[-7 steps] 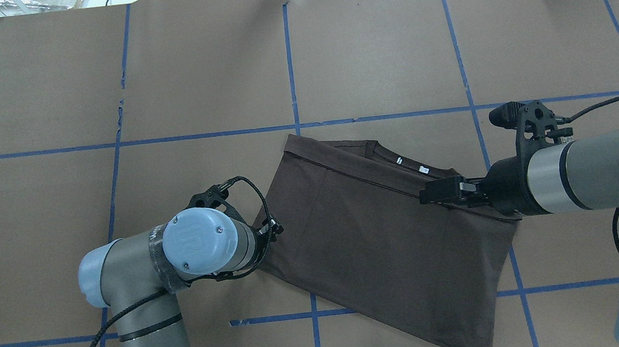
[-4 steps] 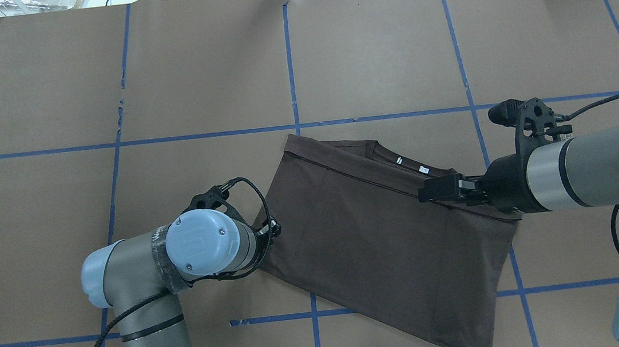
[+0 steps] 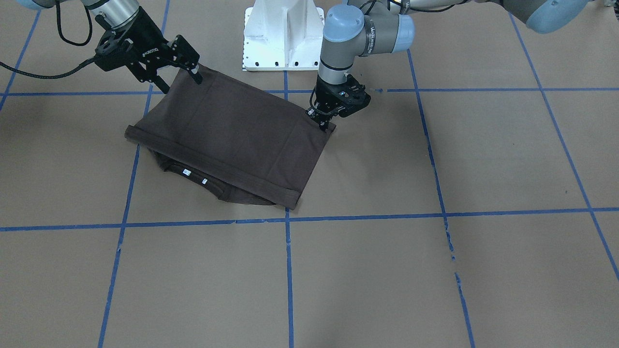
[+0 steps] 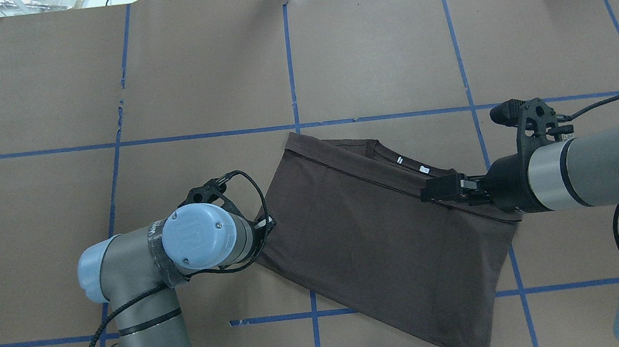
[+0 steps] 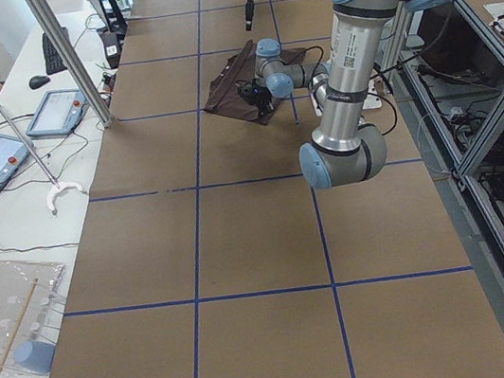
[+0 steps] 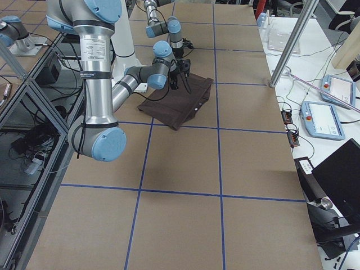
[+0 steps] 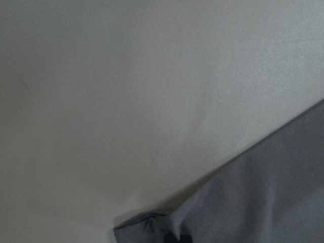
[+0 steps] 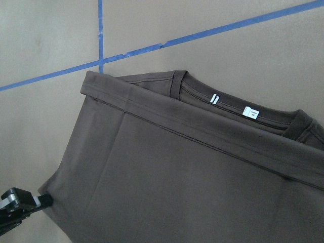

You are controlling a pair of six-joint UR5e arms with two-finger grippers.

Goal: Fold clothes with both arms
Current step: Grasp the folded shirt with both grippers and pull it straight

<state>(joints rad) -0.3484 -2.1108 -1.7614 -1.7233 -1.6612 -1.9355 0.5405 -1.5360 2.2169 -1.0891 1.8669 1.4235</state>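
The dark brown T-shirt (image 4: 373,236) lies folded flat and askew near the robot's side of the table. Its ribbed collar and white neck tags (image 4: 424,169) peek out from under the folded-over hem along the far edge. It also shows in the front view (image 3: 232,130) and the right wrist view (image 8: 177,177). My left gripper (image 3: 325,124) points down at the shirt's left corner and looks shut on that corner, which is bunched in the left wrist view (image 7: 147,225). My right gripper (image 3: 181,83) is open and empty, held high above the shirt's right edge.
The brown paper table top (image 4: 189,65) carries a grid of blue tape lines. The white pedestal base (image 3: 283,38) stands at the near edge by the shirt. A side bench with tablets (image 5: 57,109) and a seated person lie beyond the table's far side.
My left wrist has shifted slightly left and away from the robot at the shirt's corner. The right arm and the shirt have hardly moved.
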